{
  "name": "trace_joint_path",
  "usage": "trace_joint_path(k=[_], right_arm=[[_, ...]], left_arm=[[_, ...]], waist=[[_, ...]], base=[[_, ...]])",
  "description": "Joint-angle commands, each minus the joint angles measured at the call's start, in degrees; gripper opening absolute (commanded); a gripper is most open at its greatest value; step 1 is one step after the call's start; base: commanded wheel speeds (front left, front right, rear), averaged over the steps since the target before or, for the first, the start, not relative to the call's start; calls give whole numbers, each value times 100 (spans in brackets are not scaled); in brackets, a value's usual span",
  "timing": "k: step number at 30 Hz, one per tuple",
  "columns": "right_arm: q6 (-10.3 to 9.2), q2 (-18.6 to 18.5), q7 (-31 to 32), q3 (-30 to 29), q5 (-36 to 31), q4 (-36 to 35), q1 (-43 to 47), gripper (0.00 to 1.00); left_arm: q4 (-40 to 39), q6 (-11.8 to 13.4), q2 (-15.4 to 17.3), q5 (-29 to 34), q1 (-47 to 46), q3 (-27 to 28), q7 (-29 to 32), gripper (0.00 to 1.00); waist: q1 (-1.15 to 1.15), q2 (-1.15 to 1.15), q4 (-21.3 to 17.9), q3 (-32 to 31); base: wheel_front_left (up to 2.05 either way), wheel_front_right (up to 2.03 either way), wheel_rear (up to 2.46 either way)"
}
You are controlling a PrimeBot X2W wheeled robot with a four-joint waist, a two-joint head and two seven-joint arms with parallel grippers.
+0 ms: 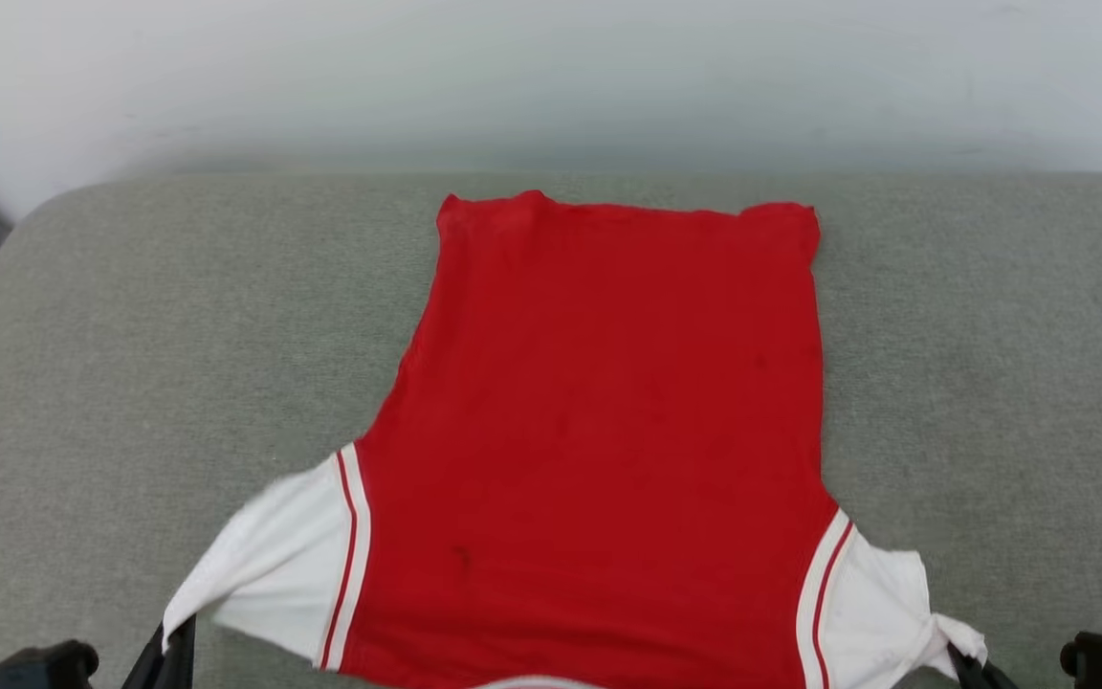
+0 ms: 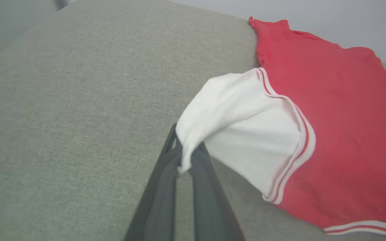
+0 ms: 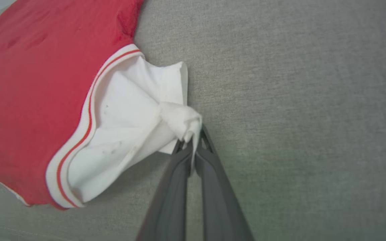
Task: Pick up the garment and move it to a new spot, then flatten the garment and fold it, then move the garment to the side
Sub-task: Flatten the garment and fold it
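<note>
- Head view: one red shirt (image 1: 599, 431) is lying spread out on the grey cushion (image 1: 130, 383), with its two white sleeves (image 1: 274, 565) stretching outward at the near corners.
- Left wrist view: the left gripper (image 2: 183, 152) is pinching one sleeve's tip.
- Right wrist view: the right gripper (image 3: 193, 144) is clamping the other sleeve's bunched tip.

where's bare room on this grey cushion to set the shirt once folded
Wide bare cushion lies left and right of the garment, plus a narrow strip beyond its far hem. The near edge is crowded: left hand and right hand each pinch a sleeve.
</note>
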Motion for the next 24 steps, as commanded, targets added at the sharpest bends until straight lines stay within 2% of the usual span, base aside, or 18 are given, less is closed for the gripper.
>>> trace_joint_path(k=[1, 3, 4, 5, 6, 7, 14, 20, 24], right_arm=[[-4, 23, 6, -28, -37, -67, 45, 0], [-4, 62, 106, -32, -78, -155, 141, 0], [-4, 79, 161, -20, -94, -187, 155, 4], [-4, 94, 196, 11, -104, -230, 142, 32], [-4, 97, 232, 42, -130, -275, 101, 71], [-3, 100, 240, 81, -126, -327, 42, 100], [-3, -3, -126, 95, -126, -583, -895, 100], [-3, -218, -262, -278, 68, 394, -2636, 100], [-3, -591, 116, -425, 178, 1273, -3746, 100]], left_arm=[[-50, 47, 31, 21, 59, 34, -1, 0], [-210, 111, 40, 48, 163, 11, 34, 0], [-285, 132, 34, 63, 179, -23, 49, 0], [-343, 138, 11, 89, 164, -60, 61, 0], [-399, 141, -14, 104, 122, -110, 76, 0], [-449, 143, -39, 137, 54, -148, 71, 0], [-663, 107, -208, 301, -319, -385, -25, 0], [-831, -30, -432, 445, -869, -594, -233, 0], [-791, -190, -584, 542, -1263, -778, -371, 0]], waist=[[2, 0, 27, -16], [2, 0, 43, 4], [2, 0, 51, 8], [2, 0, 62, 18], [2, 0, 77, 35], [2, 0, 96, 53], [2, 0, 237, 354], [2, 0, 610, 833], [2, 0, 974, 1116]], base=[[0, 0, 0], [0, 0, 0], [0, 0, 0], [0, 0, 0], [0, 0, 0], [0, 0, 0], [0, 0, 0], [0, 0, 0], [0, 0, 0]])
